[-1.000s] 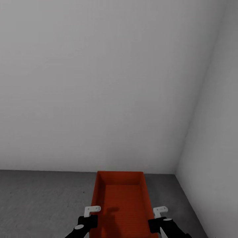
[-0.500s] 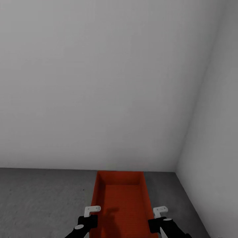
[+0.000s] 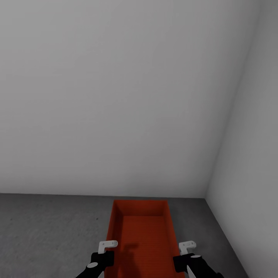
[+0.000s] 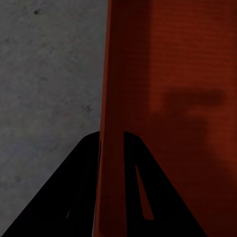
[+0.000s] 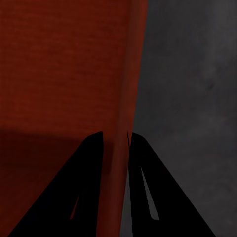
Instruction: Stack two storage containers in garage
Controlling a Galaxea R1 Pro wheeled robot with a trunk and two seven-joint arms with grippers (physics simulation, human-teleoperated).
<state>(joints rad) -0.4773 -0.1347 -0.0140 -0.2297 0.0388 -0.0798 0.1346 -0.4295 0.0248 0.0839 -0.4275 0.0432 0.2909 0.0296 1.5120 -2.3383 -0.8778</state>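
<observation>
**Red bin held between both grippers in a grey corner**

The storage container (image 3: 141,235) sits between the left gripper (image 3: 103,253) and the right gripper (image 3: 189,253), each at one long side wall near the bin's close end. Its open interior is bare. Beyond the grippers, the concrete floor (image 3: 46,231) meets a white wall (image 3: 116,96); a second wall (image 3: 251,173) rises past the right gripper.

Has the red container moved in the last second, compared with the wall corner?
Yes. The container keeps its place between the grippers, while the floor line sits slightly higher, a small shift compared with the wall corner.
</observation>
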